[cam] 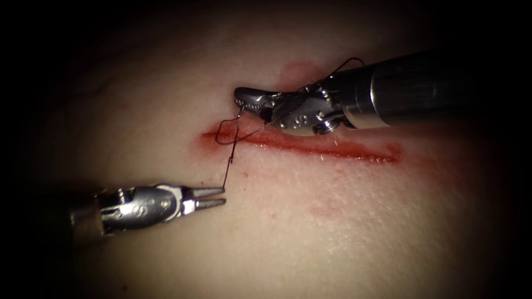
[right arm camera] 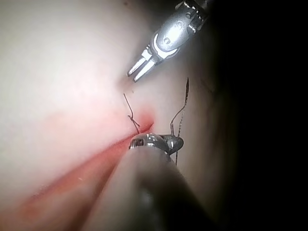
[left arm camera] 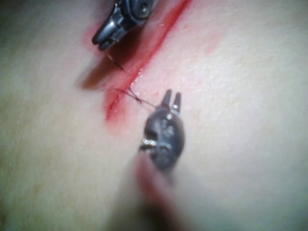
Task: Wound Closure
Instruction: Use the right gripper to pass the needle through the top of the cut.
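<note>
While the right arm's dark shaft (cam: pixel 421 83) slants in from the tissue's far right edge, its pincer (cam: pixel 239 99) bends at the wrist and lies nearly flat just above the left end of the cut (cam: pixel 332 148). The jaws look pressed together on the thread (cam: pixel 228 166), which leaves the tip and drops into a small loop over that end of the cut.

The left pincer (cam: pixel 224 196) comes in low from the near left edge, level and pointing right, well apart from the other tool. Its two slim prongs are slightly parted with nothing between them. The thread's loose tail ends right beside the upper prong, but I can't say it touches.

The endoscope view gives the whole loop. The left wrist view is better for the little knot sitting at the cut, between the two tools. The right wrist view shows extra thread curling up beside the right pincer's wrist.

Honestly I can't tell where the needle is.

The tissue (cam: pixel 332 232) is pale, soft and faintly pebbled. The cut is a thin, glossy line of red fluid, and the thread is fine, dark and wiry. Both tools are shiny metal.
</note>
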Available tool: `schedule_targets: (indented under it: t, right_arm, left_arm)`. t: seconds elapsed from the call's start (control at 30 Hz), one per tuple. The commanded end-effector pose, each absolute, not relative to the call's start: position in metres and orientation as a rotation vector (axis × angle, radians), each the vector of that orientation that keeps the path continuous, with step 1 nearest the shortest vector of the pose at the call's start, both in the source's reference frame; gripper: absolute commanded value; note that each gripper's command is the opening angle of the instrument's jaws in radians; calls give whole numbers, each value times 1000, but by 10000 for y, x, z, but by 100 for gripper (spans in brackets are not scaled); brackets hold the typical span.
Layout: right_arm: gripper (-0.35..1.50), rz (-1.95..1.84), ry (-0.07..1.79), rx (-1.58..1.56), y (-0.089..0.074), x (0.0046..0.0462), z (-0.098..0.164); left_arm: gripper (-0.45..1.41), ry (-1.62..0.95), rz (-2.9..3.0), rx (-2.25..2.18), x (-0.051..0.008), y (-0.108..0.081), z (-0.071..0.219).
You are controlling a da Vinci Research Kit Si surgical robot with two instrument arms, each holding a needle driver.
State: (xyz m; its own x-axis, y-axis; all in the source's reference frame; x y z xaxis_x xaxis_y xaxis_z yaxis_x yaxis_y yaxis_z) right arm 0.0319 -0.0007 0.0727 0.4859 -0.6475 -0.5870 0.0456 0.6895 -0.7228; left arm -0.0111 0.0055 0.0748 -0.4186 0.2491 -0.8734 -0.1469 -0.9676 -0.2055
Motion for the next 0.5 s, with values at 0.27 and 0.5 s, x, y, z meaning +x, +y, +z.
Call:
schedule_targets:
  t: [0.27,0.5]
  right_arm:
    - [-35,-460,979,-713,-4,324,742]
    - [-35,-463,977,-718,-9,324,746]
  left_arm:
    - [-35,-149,2454,-1546,-128,55,758]
    - [-31,-147,2439,-1516,-157,86,767]
